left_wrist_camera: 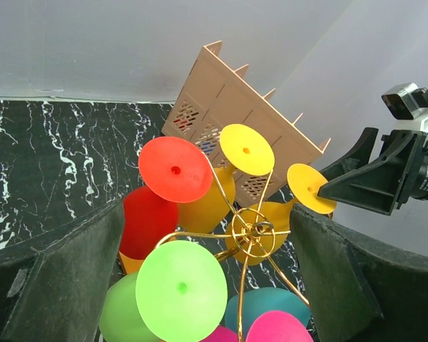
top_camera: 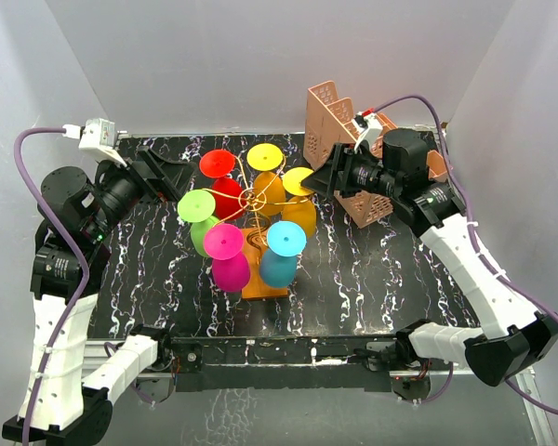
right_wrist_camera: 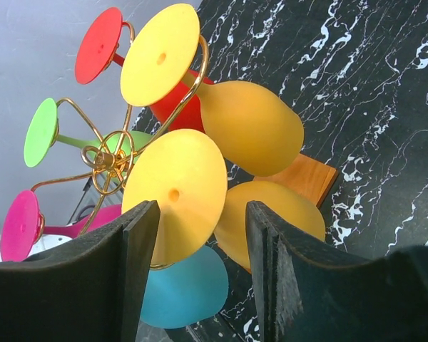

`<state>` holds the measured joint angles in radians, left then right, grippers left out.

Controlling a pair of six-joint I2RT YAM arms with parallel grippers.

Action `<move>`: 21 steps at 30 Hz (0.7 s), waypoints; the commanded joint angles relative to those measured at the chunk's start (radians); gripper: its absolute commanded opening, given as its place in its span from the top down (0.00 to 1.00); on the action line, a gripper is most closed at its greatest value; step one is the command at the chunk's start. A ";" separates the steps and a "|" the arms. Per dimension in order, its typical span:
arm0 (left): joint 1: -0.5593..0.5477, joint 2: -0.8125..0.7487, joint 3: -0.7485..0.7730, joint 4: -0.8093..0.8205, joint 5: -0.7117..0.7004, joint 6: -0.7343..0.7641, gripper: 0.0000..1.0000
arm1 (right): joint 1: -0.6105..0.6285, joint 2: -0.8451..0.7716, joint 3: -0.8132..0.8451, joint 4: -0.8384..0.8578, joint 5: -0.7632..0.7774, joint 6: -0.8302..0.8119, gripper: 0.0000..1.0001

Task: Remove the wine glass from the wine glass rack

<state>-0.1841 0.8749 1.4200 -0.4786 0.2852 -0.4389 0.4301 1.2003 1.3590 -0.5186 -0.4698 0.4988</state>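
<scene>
The gold wire wine glass rack [top_camera: 254,197] stands mid-table on an orange base [top_camera: 265,282]. Several coloured wine glasses hang upside down from it. My right gripper [top_camera: 322,178] is closing at the rack's right side. In the right wrist view [right_wrist_camera: 200,246] the foot of a yellow wine glass [right_wrist_camera: 175,189] lies between its fingers, with the bowl [right_wrist_camera: 274,221] behind. My left gripper [top_camera: 174,175] is open at the rack's left. In the left wrist view [left_wrist_camera: 207,281] it faces the green glass [left_wrist_camera: 180,288] and the rack's hub [left_wrist_camera: 253,231].
A tall salmon-pink lattice crate [top_camera: 338,130] stands at the back right, close behind my right gripper; it also shows in the left wrist view [left_wrist_camera: 232,107]. Red [top_camera: 218,164], pink [top_camera: 223,242] and cyan [top_camera: 285,239] glasses hang around the rack. White walls enclose the marble table [top_camera: 372,279].
</scene>
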 commanded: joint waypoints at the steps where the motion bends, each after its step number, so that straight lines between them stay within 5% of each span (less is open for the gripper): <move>1: 0.008 -0.016 0.020 0.027 0.027 0.003 0.03 | 0.003 0.006 0.009 0.068 0.006 0.004 0.45; 21: 0.007 -0.023 0.023 0.032 0.030 -0.001 0.03 | 0.003 -0.015 0.026 0.096 0.047 0.188 0.75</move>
<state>-0.1841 0.8673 1.4200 -0.4736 0.2977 -0.4389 0.4309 1.2171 1.3594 -0.4797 -0.4530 0.6197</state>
